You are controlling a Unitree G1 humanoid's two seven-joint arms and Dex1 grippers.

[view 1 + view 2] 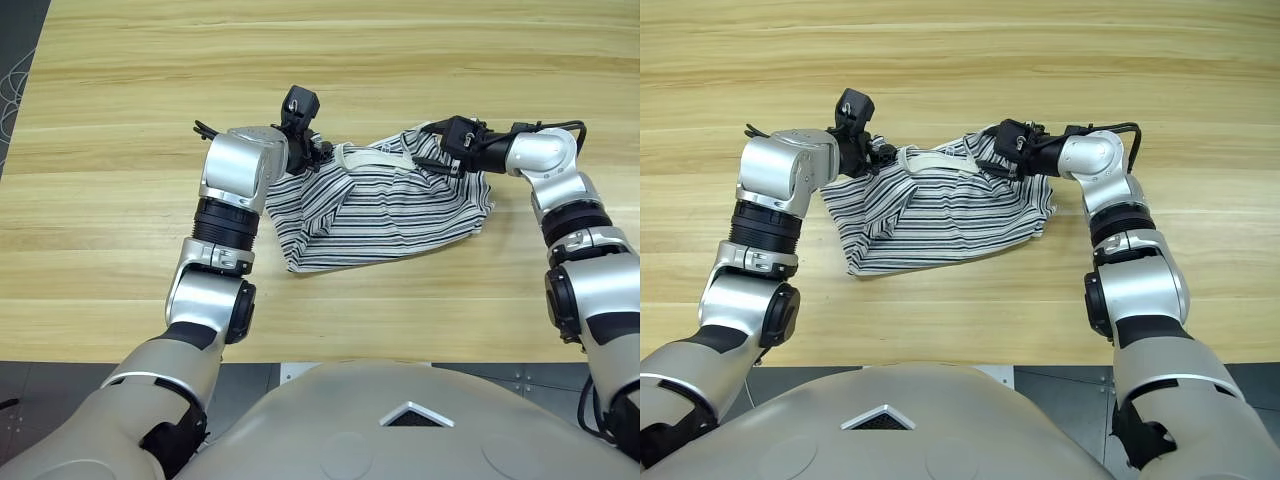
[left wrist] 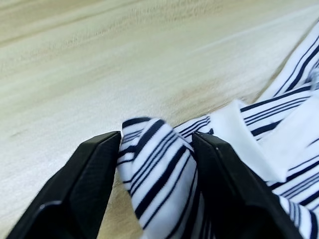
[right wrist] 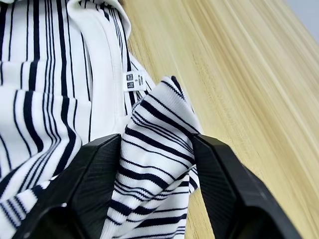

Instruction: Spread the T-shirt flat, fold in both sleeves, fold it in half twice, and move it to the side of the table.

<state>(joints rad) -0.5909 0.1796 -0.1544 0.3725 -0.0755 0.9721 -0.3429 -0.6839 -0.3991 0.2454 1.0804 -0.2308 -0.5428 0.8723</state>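
Fabric of the striped T-shirt (image 1: 380, 215), crumpled midway across the wooden table (image 1: 150, 60), is pinched at its far edge by the left gripper (image 2: 157, 142) and the right gripper (image 3: 157, 142), one either side of the collar (image 1: 365, 155). A small neck label (image 3: 130, 80) bears print too tiny to read.

Dark floor (image 1: 22, 40) is showing past the table's (image 1: 120, 250) left edge, with thin white curved lines (image 1: 12, 88) running across it. Grey floor panels (image 1: 490, 376) are lying below the near edge, small bolts (image 1: 521, 374) sitting in them.
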